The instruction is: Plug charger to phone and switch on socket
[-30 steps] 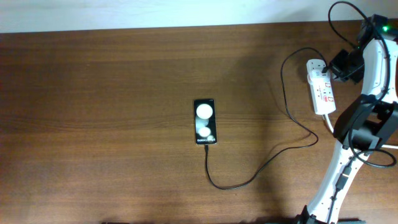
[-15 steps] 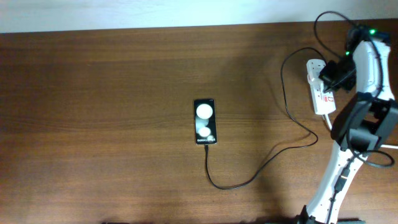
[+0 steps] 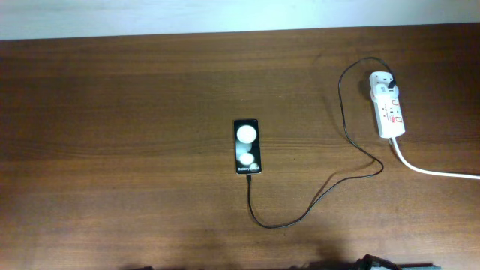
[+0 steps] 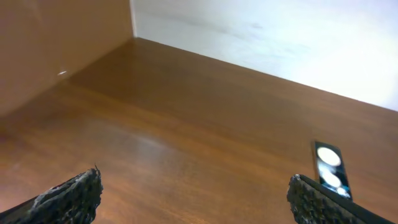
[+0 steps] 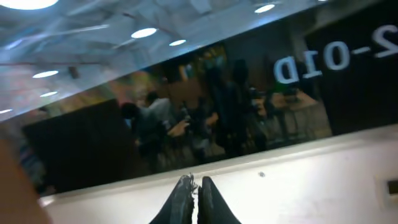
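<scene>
The black phone (image 3: 247,146) lies flat at the table's middle, its face showing two white round spots. It also shows in the left wrist view (image 4: 329,171). The thin black charger cable (image 3: 315,202) runs from the phone's near end in a loop up to the white power strip socket (image 3: 388,105) at the far right, where its plug sits. Neither arm shows in the overhead view. My left gripper (image 4: 196,190) is open and empty above the table, left of the phone. My right gripper (image 5: 195,184) is shut on nothing and points up at a wall and window.
The socket's thick white cord (image 3: 435,171) runs off the right edge. A wooden side wall (image 4: 56,43) stands at the table's left end, with a white wall behind.
The right arm, which was over the socket at the far right, has withdrawn out of the overhead view. The phone, cable and socket have not moved.
</scene>
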Robot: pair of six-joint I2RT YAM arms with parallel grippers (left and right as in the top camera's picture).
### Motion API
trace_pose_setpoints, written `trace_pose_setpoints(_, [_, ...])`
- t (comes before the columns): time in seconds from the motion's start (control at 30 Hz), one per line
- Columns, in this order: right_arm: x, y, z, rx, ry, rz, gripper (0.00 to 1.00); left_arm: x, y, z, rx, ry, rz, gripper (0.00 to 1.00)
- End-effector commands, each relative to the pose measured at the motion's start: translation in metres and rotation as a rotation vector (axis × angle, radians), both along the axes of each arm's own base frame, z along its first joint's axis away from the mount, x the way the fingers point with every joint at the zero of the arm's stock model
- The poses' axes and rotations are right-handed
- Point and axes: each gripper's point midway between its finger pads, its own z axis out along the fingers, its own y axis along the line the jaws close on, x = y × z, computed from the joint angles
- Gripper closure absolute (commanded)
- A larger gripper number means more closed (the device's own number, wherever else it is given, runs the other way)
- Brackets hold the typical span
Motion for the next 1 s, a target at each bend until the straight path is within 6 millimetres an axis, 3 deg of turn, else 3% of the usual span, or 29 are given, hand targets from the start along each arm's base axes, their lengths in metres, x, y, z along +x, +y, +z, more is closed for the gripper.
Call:
trace_pose_setpoints(0.0, [-0.005, 0.023, -0.009, -0.03, 0.024, 0.129, 0.9, -0.006, 0.001, -0.003, -0.01, -0.004, 0.1, 0.01])
trace_pose_setpoints(0.13, [-0.025, 0.044, -0.019, -0.067, 0.019, 0.244, 0.9, -0.008, 0.001, -0.007, -0.012, 0.013, 0.116, 0.01])
trace_pose_setpoints(0.23, [-0.042, 0.037, -0.035, -0.053, -0.01, 0.204, 0.9, -0.005, 0.001, 0.001, -0.008, -0.024, 0.112, 0.01])
trace_pose_setpoints(0.3, [-0.06, 0.038, -0.049, -0.063, -0.076, 0.202, 0.89, 0.008, 0.004, 0.023, 0.006, -0.116, 0.11, 0.01])
trace_pose_setpoints(0.33, [-0.07, 0.039, -0.055, -0.07, -0.119, 0.201, 0.87, 0.025, 0.005, 0.033, 0.012, -0.167, 0.097, 0.01])
trace_pose_setpoints(0.4, [-0.089, 0.04, -0.061, -0.081, -0.189, 0.199, 0.85, 0.056, -0.001, 0.034, 0.004, -0.203, 0.027, 0.01])
trace_pose_setpoints(0.53, [-0.126, 0.042, -0.062, -0.095, -0.281, 0.195, 0.85, 0.132, -0.013, 0.01, -0.019, -0.24, -0.135, 0.01])
trace_pose_setpoints(0.67, [-0.132, 0.042, -0.062, -0.096, -0.292, 0.195, 0.85, 0.177, -0.004, -0.022, -0.009, -0.275, -0.14, 0.01])
trace_pose_setpoints(0.7, [-0.132, 0.042, -0.062, -0.096, -0.292, 0.195, 0.85, 0.191, -0.001, -0.04, -0.01, -0.272, -0.14, 0.01])
trace_pose_setpoints(0.8, [-0.132, 0.042, -0.062, -0.096, -0.292, 0.195, 0.85, 0.211, 0.004, -0.076, -0.012, -0.263, -0.14, 0.01])
trace_pose_setpoints(0.9, [-0.132, 0.042, -0.062, -0.096, -0.292, 0.195, 0.85, 0.226, -0.003, -0.091, -0.001, -0.328, -0.2, 0.01])
trace_pose_setpoints(0.97, [-0.132, 0.042, -0.062, -0.096, -0.292, 0.195, 0.85, 0.232, -0.002, -0.121, -0.015, -0.282, -0.2, 0.01])
